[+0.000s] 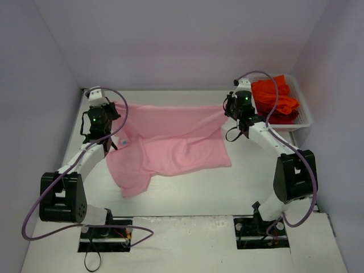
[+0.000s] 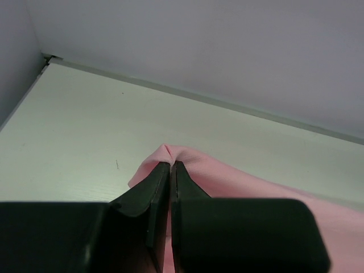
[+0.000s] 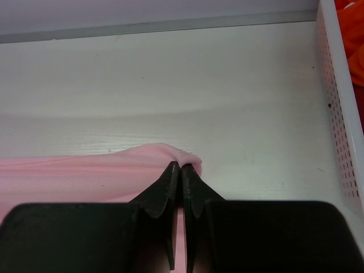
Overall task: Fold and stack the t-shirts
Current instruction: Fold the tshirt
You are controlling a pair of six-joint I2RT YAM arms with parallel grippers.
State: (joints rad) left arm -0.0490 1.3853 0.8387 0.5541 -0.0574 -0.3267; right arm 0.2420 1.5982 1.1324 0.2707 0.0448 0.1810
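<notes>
The pink t-shirt [image 1: 170, 145] lay on the bench [image 1: 187, 196], its far edge stretched between the arms: the left gripper [image 2: 170, 165] had its jaws clamped on the far-left corner, the right gripper [image 3: 181, 166] on the far-right one. Orange-red t-shirts [image 1: 276, 96] sat heaped in the white basket [image 1: 304, 121], far right.

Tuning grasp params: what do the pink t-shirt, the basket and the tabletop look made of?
The pink t-shirt: thin soft cloth, matte; it drapes, wrinkles and bunches at the pinched corners. The basket: white, rigid, probably plastic; its wall is a grid of small holes. The tabletop: hard, off-white, faint grain lines with slight sheen, perhaps laminate; can't be sure.
</notes>
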